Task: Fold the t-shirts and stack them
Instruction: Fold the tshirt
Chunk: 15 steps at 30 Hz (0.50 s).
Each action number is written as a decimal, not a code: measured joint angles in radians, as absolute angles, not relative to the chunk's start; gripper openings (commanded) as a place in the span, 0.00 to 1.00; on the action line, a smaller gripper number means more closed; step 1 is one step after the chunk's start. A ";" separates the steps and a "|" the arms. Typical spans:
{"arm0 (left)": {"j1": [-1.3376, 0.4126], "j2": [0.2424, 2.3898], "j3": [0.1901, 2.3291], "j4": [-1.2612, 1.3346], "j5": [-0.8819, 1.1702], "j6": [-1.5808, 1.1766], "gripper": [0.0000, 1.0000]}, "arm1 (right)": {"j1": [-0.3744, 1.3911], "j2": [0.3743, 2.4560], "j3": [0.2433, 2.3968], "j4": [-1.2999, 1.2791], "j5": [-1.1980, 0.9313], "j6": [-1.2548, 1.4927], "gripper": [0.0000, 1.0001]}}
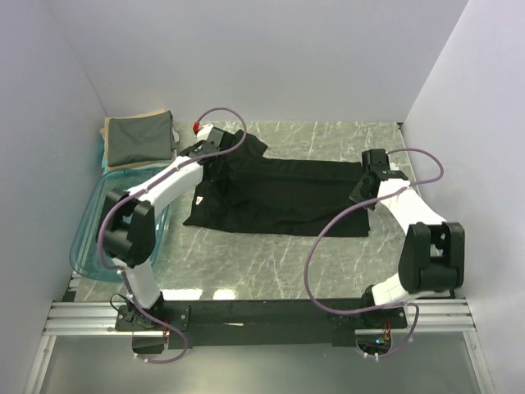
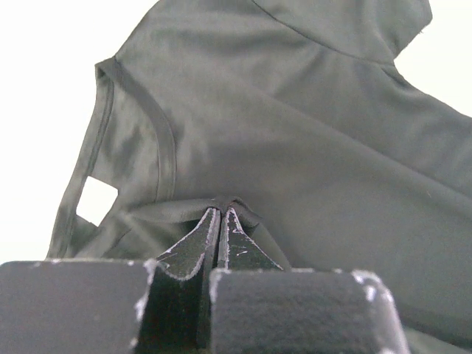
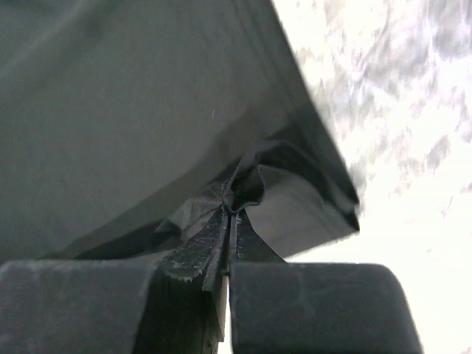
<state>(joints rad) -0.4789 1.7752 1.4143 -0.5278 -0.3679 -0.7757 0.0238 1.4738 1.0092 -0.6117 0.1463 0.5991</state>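
A black t-shirt (image 1: 279,197) lies spread across the marble table, neck end to the left. My left gripper (image 1: 210,168) is shut on a pinch of its cloth near the collar (image 2: 166,158), beside the white neck label (image 2: 97,200). My right gripper (image 1: 361,190) is shut on a bunched fold at the shirt's hem edge (image 3: 254,181) on the right. In both wrist views the fingers (image 2: 193,247) (image 3: 199,247) meet with cloth between the tips. Two folded t-shirts, dark grey-green (image 1: 135,141) on top of beige (image 1: 139,117), lie stacked at the back left.
A clear blue plastic tub (image 1: 90,234) sits along the left side, under the left arm. White walls close in the table on the left, the back and the right. Cables loop above both arms.
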 measured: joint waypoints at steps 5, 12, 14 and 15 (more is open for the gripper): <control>-0.449 1.917 1.528 -0.539 -0.363 -0.738 0.41 | 0.024 1.599 1.072 -0.570 0.205 0.590 0.45; -0.415 2.048 1.674 -0.596 -0.356 -0.725 1.00 | 0.027 1.686 1.158 -0.547 0.221 0.577 0.76; -0.410 2.020 1.642 -0.583 -0.347 -0.728 0.99 | 0.030 1.658 1.143 -0.532 0.217 0.577 0.77; -0.408 1.995 1.608 -0.575 -0.340 -0.731 1.00 | 0.034 1.636 1.128 -0.525 0.213 0.575 0.77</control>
<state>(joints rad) -0.4084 1.9945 1.6085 -0.5755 -0.3397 -0.7311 0.0338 1.6356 1.1282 -0.5251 0.2131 0.5755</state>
